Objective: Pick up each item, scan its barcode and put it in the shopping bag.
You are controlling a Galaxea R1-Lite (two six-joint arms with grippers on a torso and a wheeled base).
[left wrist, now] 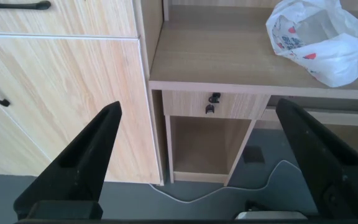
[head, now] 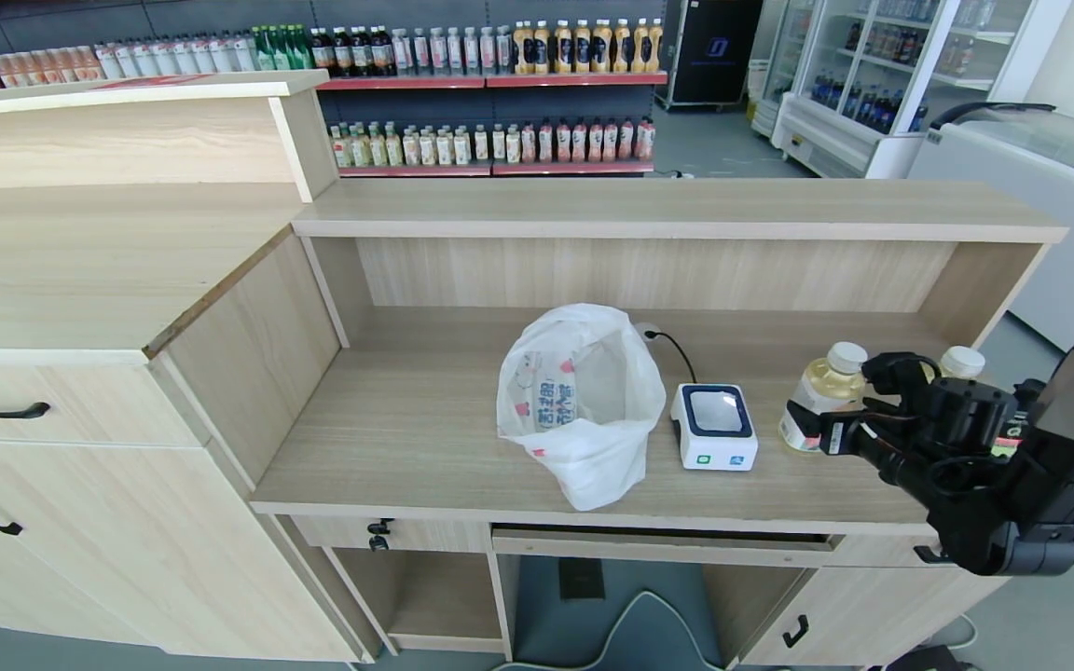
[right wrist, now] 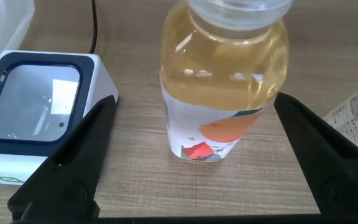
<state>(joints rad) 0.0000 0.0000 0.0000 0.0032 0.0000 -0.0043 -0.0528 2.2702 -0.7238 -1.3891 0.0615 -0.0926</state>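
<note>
Just right of the scanner (head: 713, 424), on the wooden counter (head: 406, 438), stands the bottle (head: 821, 396) we take to be the item in hand: clear, with pale yellow liquid, a white cap and its label low on the body. It is upright on the counter, near the scanner but not touching it. The right gripper (head: 840, 401) comes at it from the side away from the scanner with its jaws wide. In the right wrist view the bottle (right wrist: 224, 81) sits between the two fingers (right wrist: 73, 168) with a gap on each side, so nothing is held yet. We judge that the wide spread is there to clear the round body before closing on it.

A second bottle (head: 962, 362) with a like cap stands farther right of the scanner, behind the arm, probably waiting its turn.

The shopping bag (head: 582, 401) stands just left of the scanner, white, with its mouth open upward. That placing suits a short carry from the scanner's window into the bag. Coloured printing shows on its side. The scanner's glass faces up and its cable (head: 677, 349) runs off behind it.

The left gripper (left wrist: 199, 112) hangs well left of the scanner and above counter height, jaws wide and empty. It faces the cupboard front and the locked drawer (left wrist: 213, 104), which keeps it out of the right arm's way.
</note>
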